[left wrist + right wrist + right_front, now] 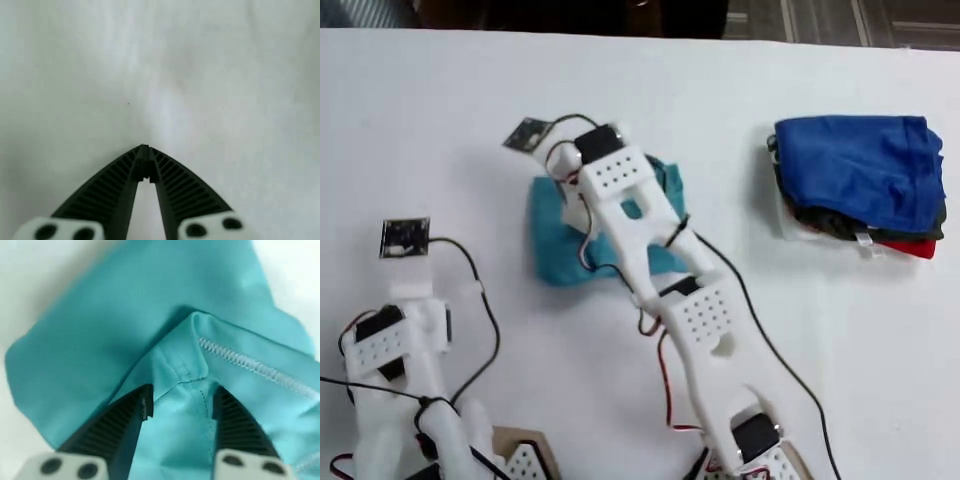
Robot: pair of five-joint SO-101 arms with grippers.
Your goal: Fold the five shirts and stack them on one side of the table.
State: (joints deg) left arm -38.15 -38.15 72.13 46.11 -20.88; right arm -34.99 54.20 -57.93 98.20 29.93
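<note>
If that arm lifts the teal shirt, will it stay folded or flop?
Probably floppy: the teal shirt bunches into a soft ridge under the right gripper. Likely light, being thin cloth. Its folds would probably sag open when lifted.

The left arm (395, 345) sits pulled back at the near left side, with its wrist pointing down. The left gripper (144, 167) is closed tight, its two black tips touching. The right arm (705, 320) stretches far out over the middle, wrist bent down. The right gripper (181, 407) is open over a bump of the teal shirt (100, 340).
</note>
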